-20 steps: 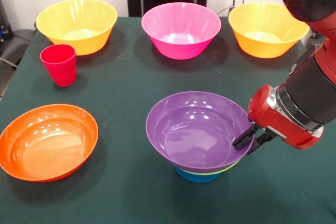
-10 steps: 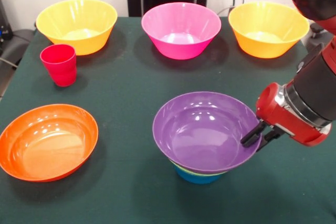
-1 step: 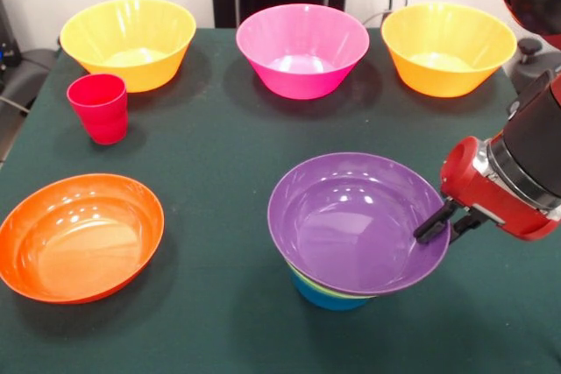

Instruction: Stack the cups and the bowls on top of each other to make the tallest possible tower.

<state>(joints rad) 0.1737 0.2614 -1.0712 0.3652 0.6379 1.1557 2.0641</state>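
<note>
Since a second ago the purple bowl has slid to the right on top of the tower, and the gripper has moved right with it. The bowl now sits off-centre and tilted, its right rim lower, overhanging the thin lime green bowl and the small blue bowl beneath it at the near middle of the table. The gripper's two dark fingers straddle the purple bowl's right rim, one inside and one outside, pinching it. No writing or labels can be read on anything. The purple bowl opens upward and is empty. The orange bowl lies at near left, empty. Along the far edge stand a yellow bowl at left, a pink bowl in the middle and another yellow bowl at right, all upright and empty. The red cup stands upright just near the left yellow bowl.
</note>
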